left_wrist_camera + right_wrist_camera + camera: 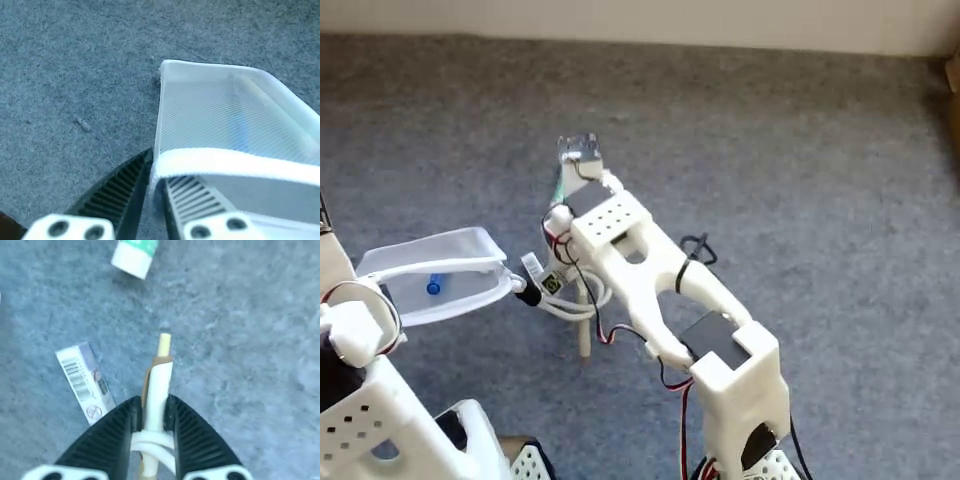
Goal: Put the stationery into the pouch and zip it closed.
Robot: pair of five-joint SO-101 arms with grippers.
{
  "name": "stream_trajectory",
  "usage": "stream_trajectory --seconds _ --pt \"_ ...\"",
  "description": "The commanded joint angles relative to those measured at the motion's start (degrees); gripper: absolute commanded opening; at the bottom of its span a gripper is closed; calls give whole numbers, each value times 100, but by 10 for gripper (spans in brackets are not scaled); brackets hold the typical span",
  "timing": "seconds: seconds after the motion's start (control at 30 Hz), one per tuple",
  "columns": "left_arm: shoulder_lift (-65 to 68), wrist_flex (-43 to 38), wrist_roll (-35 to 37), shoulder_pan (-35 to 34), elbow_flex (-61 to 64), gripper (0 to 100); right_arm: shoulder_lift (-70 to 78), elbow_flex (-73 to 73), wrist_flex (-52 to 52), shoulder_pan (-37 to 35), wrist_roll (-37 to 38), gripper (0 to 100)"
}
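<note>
A translucent white mesh pouch (440, 275) lies open at the left, with a blue item (434, 285) inside it. In the left wrist view my left gripper (155, 177) is shut on the pouch (225, 115) at its white zip edge. My left arm (360, 400) stands at the bottom left. My right gripper (150, 412) is shut on a cream pencil (159, 375) with a brown band, tip pointing at the carpet. From above, the pencil (585, 338) hangs below the right arm (650, 280), just right of the pouch. A barcoded box (85, 382) and a green-and-white glue stick (134, 255) lie on the carpet.
Everything rests on grey carpet (800, 180), with open floor to the right and at the back. White cable loops (570, 303) are at the right gripper's fingers, and red wires (620, 335) hang around the right arm's wrist. A pale wall edge (720, 20) runs along the back.
</note>
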Motion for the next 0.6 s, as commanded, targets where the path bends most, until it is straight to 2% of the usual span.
stream_trajectory --seconds 0.0,0.2,0.3,0.57 --pt "-48 -149 53 -40 -145 7 -409 -523 391 48 404 4" --pt "-48 -149 53 -40 -145 7 -1710 -66 391 66 396 4" --pt "-48 -149 53 -40 -145 7 -2475 558 13 57 396 4" --pt "-48 -149 53 -40 -145 7 -4585 3292 -2598 57 396 4"
